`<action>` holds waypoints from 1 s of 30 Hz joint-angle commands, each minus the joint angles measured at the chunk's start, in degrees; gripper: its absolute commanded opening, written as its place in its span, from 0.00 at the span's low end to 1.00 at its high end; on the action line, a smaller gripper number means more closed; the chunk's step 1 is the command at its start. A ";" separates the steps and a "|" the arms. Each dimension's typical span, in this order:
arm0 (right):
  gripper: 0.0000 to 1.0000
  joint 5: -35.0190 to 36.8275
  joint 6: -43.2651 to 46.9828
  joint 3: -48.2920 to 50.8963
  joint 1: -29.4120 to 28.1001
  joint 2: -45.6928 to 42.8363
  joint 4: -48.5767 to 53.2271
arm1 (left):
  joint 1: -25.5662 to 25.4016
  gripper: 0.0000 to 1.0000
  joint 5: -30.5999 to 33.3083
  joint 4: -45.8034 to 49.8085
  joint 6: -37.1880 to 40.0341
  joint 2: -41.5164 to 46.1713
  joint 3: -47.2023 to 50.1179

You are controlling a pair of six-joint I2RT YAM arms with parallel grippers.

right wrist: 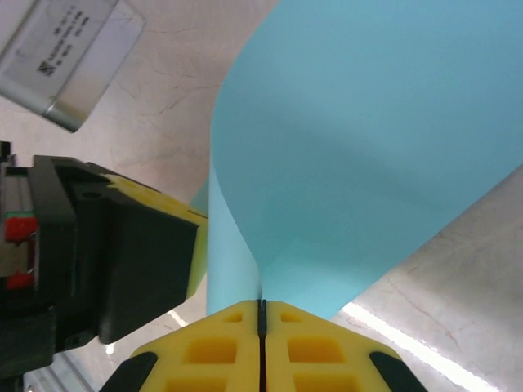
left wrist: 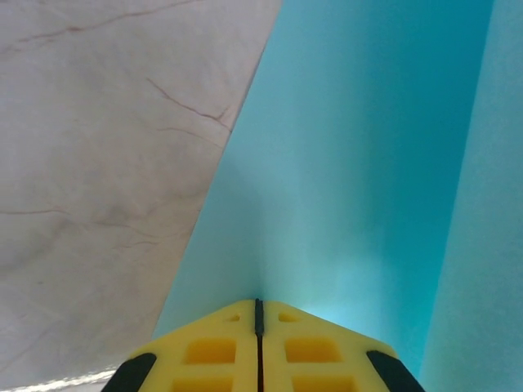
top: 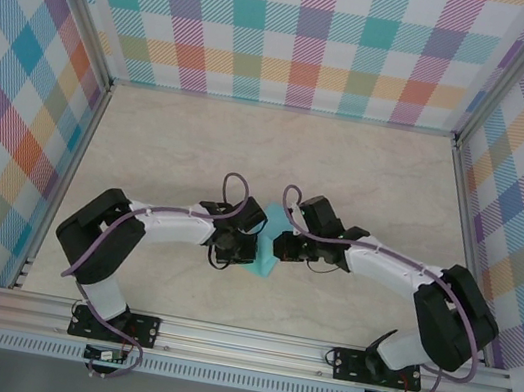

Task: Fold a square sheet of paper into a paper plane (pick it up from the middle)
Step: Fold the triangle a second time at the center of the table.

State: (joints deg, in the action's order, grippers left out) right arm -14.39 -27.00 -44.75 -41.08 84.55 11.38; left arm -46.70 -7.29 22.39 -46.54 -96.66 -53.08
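The square sheet of paper (top: 263, 265) is seen from above at the middle of the near half of the pale marbled tabletop (top: 280, 149). There it is caught between the tips of the left arm (top: 170, 229) and the right arm (top: 387, 267), which are brought in toward each other from either side. Only small teal patches are left uncovered, above and below the two wrists.

In the left wrist view the yellow left fingers (left wrist: 221, 336) are pressed fully together, with only a thin dark line between them. The sheet is pressed by their tips, in from its edge. From there the paper is spread away as a broad teal plane, and a lighter band is marked off along its right side by a straight line.

In the right wrist view the right fingers (right wrist: 221, 331) are likewise closed flat against each other, and the sheet is gripped at their tips. Here the paper is curled upward, with a narrow flap bent round on the left. The left arm's black and yellow end is seen just beside that flap. Whether any part of the sheet is resting on the tabletop cannot be told.
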 commanded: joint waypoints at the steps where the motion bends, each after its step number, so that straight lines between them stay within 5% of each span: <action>1: 0.07 0.18 3.27 -2.51 -0.14 2.65 4.33 | 0.50 0.07 1.17 1.96 1.13 1.98 -0.48; 30: 0.08 7.13 12.23 -13.41 -0.97 14.19 14.56 | 0.47 0.08 0.70 1.00 0.69 2.47 1.71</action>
State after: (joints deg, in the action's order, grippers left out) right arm -8.58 -16.64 -56.49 -41.65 98.24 23.97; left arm -46.68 -6.87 22.39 -46.44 -94.37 -52.05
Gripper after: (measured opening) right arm 0.081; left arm 0.085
